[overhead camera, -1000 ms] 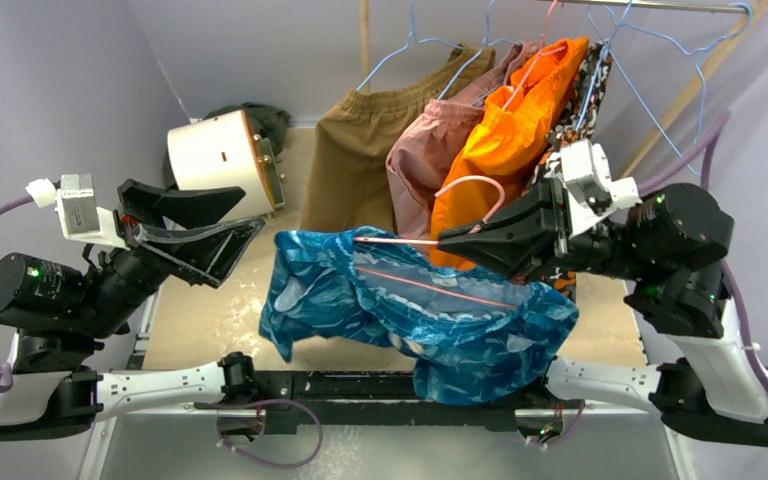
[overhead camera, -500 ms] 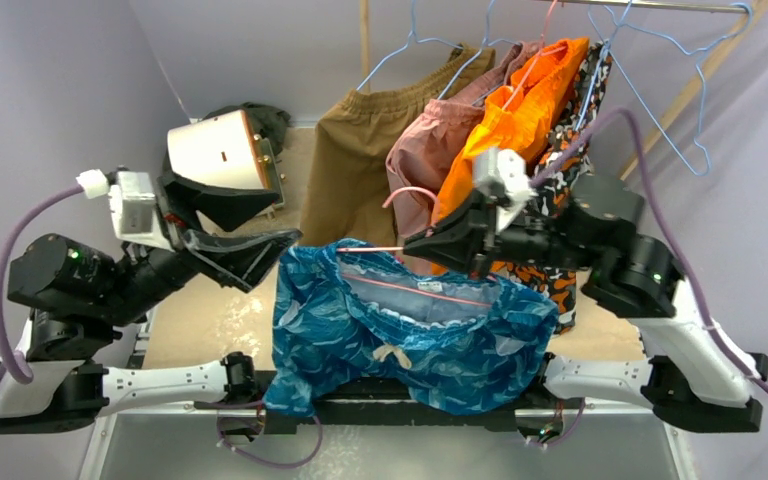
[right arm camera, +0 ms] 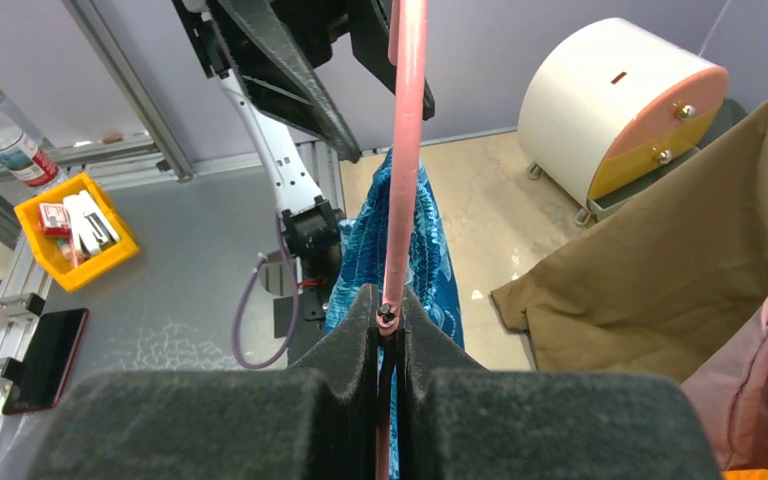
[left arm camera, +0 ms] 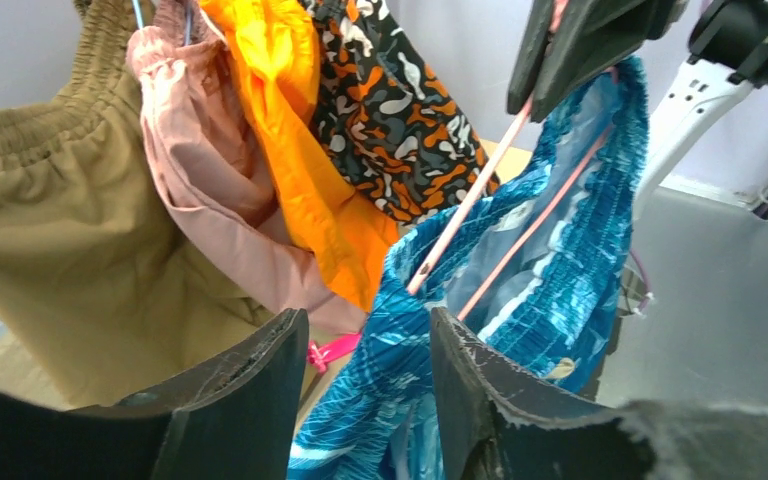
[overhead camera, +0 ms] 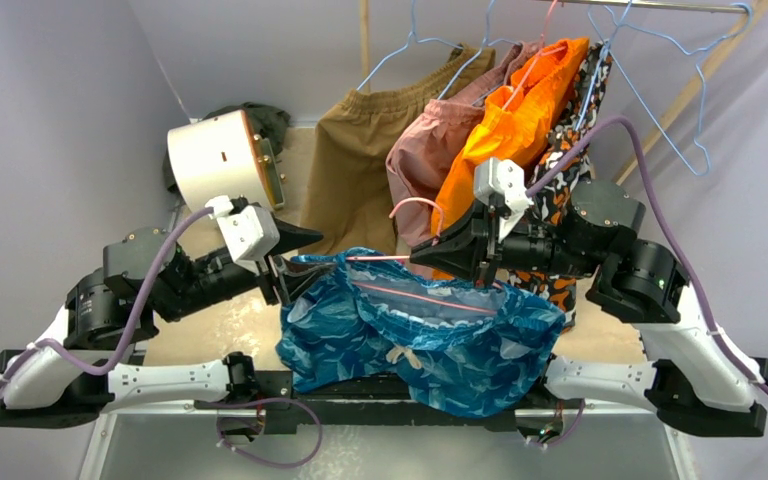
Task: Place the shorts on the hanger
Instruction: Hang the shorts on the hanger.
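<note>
The blue-and-teal shorts (overhead camera: 430, 335) hang draped over the thin pink hanger (overhead camera: 430, 292), white drawstring bow facing front. My right gripper (overhead camera: 418, 256) is shut on the hanger's wire near its hook and holds it above the table's front edge. In the right wrist view the pink wire (right arm camera: 407, 150) runs up from the shut gripper (right arm camera: 388, 300), with the shorts (right arm camera: 415, 250) below. My left gripper (overhead camera: 295, 262) is open at the shorts' left edge. In the left wrist view the shorts' fabric (left arm camera: 380, 400) lies between and beyond its fingertips (left arm camera: 260, 380), near the hanger's end (left arm camera: 465, 205).
Brown shorts (overhead camera: 355, 165), pink and orange shorts (overhead camera: 515, 125) and a patterned garment hang on light blue hangers (overhead camera: 660, 110), the orange shorts on a pink one, from a rail at the back. A white drum (overhead camera: 215, 160) stands at the back left. A yellow bin (right arm camera: 70, 230) sits off the table.
My left arm has swung right and down, bringing its open gripper to the shorts' left edge. My right gripper, earlier moved left with the hanger, now holds almost still.
</note>
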Controlling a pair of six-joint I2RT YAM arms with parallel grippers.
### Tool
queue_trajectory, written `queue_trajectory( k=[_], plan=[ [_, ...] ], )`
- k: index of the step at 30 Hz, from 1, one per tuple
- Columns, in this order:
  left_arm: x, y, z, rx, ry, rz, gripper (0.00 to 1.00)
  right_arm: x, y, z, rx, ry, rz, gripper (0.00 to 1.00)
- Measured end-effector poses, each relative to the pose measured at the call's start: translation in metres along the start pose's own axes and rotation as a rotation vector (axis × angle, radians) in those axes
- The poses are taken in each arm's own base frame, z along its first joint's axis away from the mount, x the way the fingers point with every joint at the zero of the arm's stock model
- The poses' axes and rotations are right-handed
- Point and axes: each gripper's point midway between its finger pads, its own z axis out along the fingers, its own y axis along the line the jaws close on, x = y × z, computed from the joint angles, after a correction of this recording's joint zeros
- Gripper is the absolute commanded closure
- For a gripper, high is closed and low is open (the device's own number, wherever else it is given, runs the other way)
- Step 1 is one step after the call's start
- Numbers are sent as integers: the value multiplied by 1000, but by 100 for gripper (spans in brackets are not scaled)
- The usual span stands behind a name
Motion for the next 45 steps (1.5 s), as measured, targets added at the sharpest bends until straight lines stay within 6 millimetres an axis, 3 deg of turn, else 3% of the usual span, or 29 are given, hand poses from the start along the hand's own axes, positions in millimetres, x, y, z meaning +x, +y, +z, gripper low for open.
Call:
queue_trajectory(
  k=[10, 16, 20, 23, 26, 31, 36, 40, 43, 45],
  plan=[
    [1, 1, 8, -8, -2, 21, 59, 9, -1, 2, 1, 20, 7, 100],
    [7, -4, 24, 5, 27, 25, 63, 13, -1, 4, -3, 28, 8, 100],
    [13, -6, 37, 6, 62, 29, 56, 14, 0, 4, -16, 30, 0, 100],
    [5, -11, 51, 23, 68, 22, 51, 16, 5, 3, -41, 33, -13, 100],
    [1, -22, 65, 70, 80, 11, 50, 20, 9, -1, -62, 34, -30, 100],
    [12, -36, 79, 128, 124, -13, 52, 26, 15, -10, -86, 30, -53, 100],
    [12, -39, 76, 143, 126, -35, 54, 22, 18, -19, -89, 9, -71, 100],
    [16, -28, 67, 83, 110, -55, 42, 19, 15, -24, -61, -10, -78, 100],
    [8, -11, 48, -3, 46, -92, 31, 17, 3, -27, 18, -35, -80, 100],
    [-9, 0, 26, -51, -36, -140, 29, 15, -8, -28, 85, -48, -76, 100]
  ],
)
